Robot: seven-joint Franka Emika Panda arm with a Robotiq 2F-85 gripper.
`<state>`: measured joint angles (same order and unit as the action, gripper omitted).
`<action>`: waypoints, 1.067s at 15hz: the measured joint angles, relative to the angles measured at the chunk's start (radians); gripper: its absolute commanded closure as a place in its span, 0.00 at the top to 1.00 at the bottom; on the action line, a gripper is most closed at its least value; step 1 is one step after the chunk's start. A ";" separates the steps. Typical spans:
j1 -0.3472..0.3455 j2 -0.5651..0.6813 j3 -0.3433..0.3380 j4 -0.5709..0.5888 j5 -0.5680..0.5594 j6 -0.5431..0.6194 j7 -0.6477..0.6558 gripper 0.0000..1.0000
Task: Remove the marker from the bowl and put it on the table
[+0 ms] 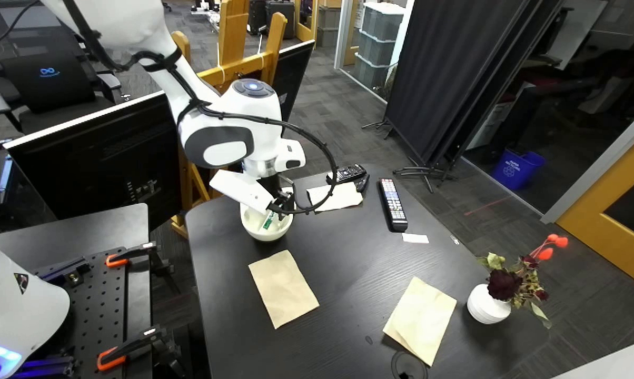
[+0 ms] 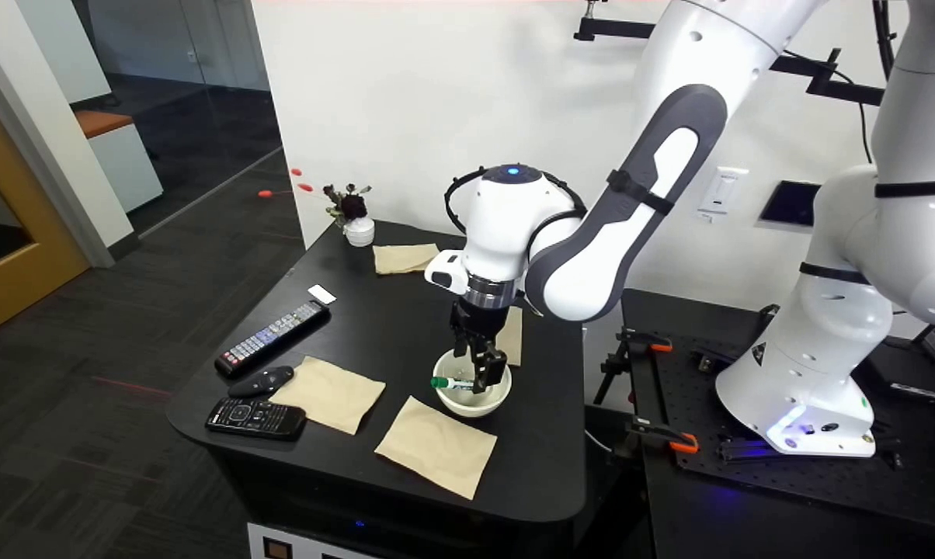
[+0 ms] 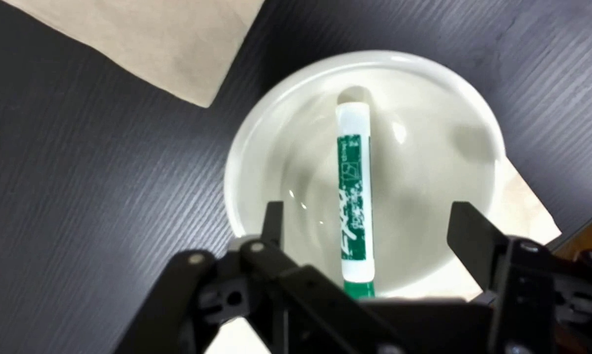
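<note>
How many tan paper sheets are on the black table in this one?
4. In an exterior view: a sheet near the vase, a sheet beside the remotes, a sheet behind the bowl, partly hidden, and a sheet in front of it. More could be hidden.

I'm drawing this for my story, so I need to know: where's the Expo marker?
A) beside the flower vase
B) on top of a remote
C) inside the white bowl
C, because the wrist view shows the Expo marker lying inside the white bowl, between the spread fingers.
</note>
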<state>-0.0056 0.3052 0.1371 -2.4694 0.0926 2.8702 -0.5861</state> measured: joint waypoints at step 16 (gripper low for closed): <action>-0.071 0.132 0.056 0.107 -0.079 0.030 0.002 0.05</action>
<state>-0.0766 0.4375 0.1927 -2.3621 0.0135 2.9000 -0.5843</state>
